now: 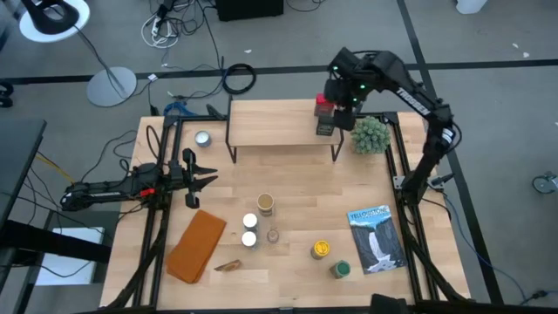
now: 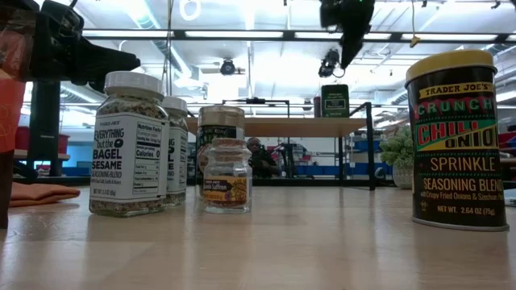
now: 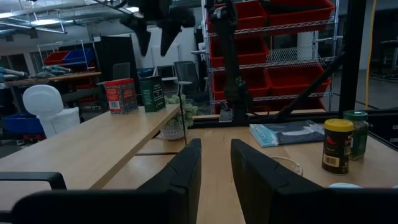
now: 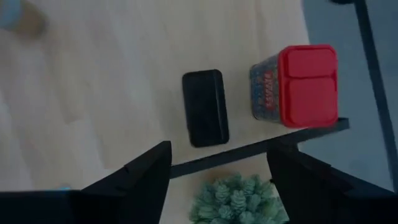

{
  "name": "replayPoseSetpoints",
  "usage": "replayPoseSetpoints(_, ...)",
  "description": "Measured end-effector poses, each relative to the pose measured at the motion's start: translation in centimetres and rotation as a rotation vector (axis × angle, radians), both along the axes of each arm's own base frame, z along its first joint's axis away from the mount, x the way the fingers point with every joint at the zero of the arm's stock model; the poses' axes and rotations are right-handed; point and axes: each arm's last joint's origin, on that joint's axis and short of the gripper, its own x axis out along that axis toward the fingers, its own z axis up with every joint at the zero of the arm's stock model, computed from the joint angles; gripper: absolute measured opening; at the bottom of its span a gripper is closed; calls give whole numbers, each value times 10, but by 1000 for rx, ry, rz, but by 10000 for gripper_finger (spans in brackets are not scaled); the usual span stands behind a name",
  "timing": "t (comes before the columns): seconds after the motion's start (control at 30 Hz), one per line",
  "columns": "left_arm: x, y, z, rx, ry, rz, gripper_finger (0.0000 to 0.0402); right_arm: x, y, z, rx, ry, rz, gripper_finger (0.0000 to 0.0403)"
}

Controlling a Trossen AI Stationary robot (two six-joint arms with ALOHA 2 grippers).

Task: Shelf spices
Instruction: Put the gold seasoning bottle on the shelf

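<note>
The shelf (image 1: 279,126) stands at the table's far side. A red-topped spice tin (image 4: 308,84) and a dark-topped tin (image 4: 204,107) stand upright on the right end of its wooden top. My right gripper (image 4: 217,180) hangs open above them, pointing down, touching neither; the low view shows it (image 2: 347,36) high over the dark tin (image 2: 334,101). Several more spices stand on the table: a tan-topped jar (image 1: 266,205), two white-topped jars (image 1: 250,229), a small jar (image 1: 273,235), a yellow-topped tin (image 1: 321,249) and a green-topped one (image 1: 340,269). My left gripper (image 1: 207,174) waits open at the left edge.
A spiky green plant ball (image 1: 370,133) sits just right of the shelf. A flat silver tin (image 1: 203,138) lies to the shelf's left. An orange cloth (image 1: 196,247) lies near left and a book (image 1: 377,237) near right. Bare shelf top stretches left of the tins.
</note>
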Motion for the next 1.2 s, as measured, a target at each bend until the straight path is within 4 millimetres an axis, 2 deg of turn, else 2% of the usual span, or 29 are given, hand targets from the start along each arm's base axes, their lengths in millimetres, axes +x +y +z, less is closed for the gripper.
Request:
replayPoseSetpoints(0.2,0,0,0,0,0,0,92,-18,22,21,116,-224,28,263)
replayPoseSetpoints(0.37,0,0,0,0,0,0,92,-22,42,17,215,-357,58,261)
replayPoseSetpoints(0.47,0,0,0,0,0,0,92,-22,54,0,241,-371,49,263)
replayPoseSetpoints(0.63,0,0,0,0,0,0,92,-14,68,-45,276,-365,42,261)
replayPoseSetpoints(0.8,0,0,0,0,0,0,92,-3,91,-97,182,-240,44,253)
replayPoseSetpoints(0.9,0,0,0,0,0,0,92,4,107,-119,134,-212,41,250)
replayPoseSetpoints(1.03,0,0,0,0,0,0,92,17,130,-133,101,-275,68,247)
replayPoseSetpoints(1.2,0,0,0,0,0,0,92,33,160,-125,-53,-432,104,240)
